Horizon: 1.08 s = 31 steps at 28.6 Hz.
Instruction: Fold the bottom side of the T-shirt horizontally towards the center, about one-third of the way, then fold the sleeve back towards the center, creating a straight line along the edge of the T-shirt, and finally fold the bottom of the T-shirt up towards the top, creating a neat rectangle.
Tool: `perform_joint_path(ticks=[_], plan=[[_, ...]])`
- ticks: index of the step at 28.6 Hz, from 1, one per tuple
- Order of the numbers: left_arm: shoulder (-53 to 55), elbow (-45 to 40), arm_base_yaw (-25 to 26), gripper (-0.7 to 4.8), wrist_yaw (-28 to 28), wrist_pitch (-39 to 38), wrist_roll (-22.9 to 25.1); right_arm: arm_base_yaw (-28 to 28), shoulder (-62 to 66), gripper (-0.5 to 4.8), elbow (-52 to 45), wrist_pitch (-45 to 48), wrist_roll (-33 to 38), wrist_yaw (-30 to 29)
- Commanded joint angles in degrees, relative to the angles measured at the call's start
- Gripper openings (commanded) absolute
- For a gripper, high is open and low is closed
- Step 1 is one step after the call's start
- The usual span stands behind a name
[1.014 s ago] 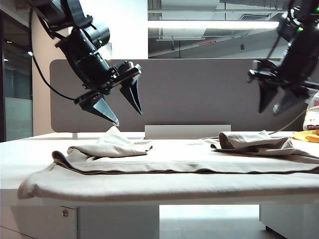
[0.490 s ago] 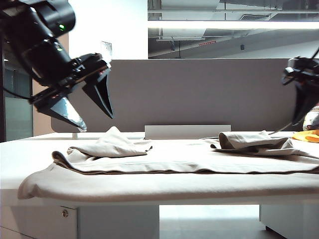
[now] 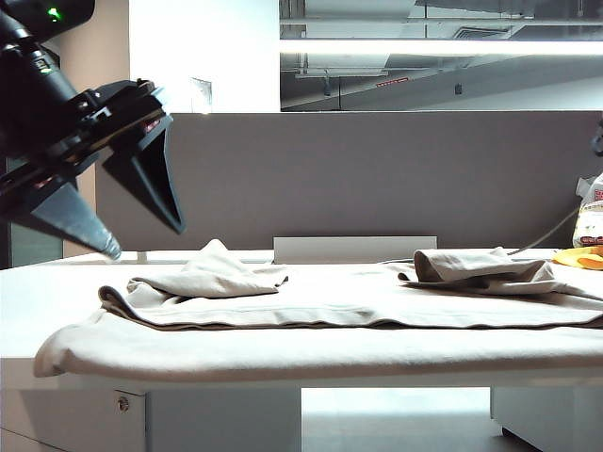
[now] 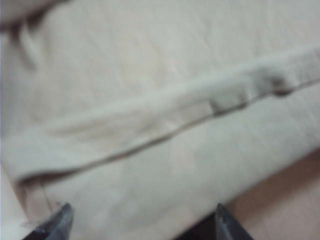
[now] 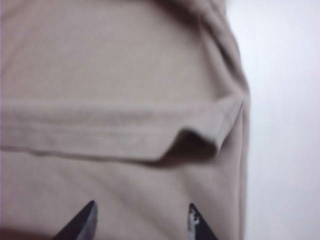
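Note:
The pale beige T-shirt (image 3: 311, 330) lies spread across the tabletop, its near side hanging over the front edge. A folded layer lies on top, with a bunched flap at the left (image 3: 212, 273) and another at the right (image 3: 480, 266). My left gripper (image 3: 143, 240) hangs open above the table's left end, clear of the cloth. In the left wrist view, the left gripper (image 4: 142, 212) has nothing between its fingers, over a folded edge (image 4: 150, 135). The right gripper (image 5: 141, 207) is also open and empty above the shirt; a stitched hem band (image 5: 222, 120) shows beyond it. The right gripper is out of the exterior view.
A yellow thing (image 3: 579, 256) and a printed bag (image 3: 592, 221) sit at the table's far right. A grey partition (image 3: 377, 179) stands behind the table, with a low white strip (image 3: 353, 249) at its foot. White bare tabletop (image 5: 285, 125) borders the shirt's edge.
Both arms have drawn away from the two bunched flaps. The left gripper swung left and nearer the camera; the right gripper moved right, out of the exterior view. The shirt lies unchanged.

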Motion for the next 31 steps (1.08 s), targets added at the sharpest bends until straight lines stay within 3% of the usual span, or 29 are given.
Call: perform_joint_path(ticks=[1,11,25,31], plan=[[-2.4,-3.0,-1.9,3.69,-2.1,0.3,-2.1,-0.6,-2.2,2.57,-1.8,-1.0,0.0,-0.4],[-7.1,-10.8,-2.7,3.78,-4.5,-0.2,-3.5,-4.5,-6.3,2.57,-4.0,-6.1,1.0,-0.4],[-7.1,-10.9,-2.7,3.82,-7.5,-2.7,-3.1,-6.7,-6.4,2.57,-4.1,-9.4,1.0,-1.1],[-7.1,-10.9,-2.7,3.81,-9.4,-3.1,-3.1,-6.7,-6.4,2.57,-4.1,-9.6,1.1,1.4]])
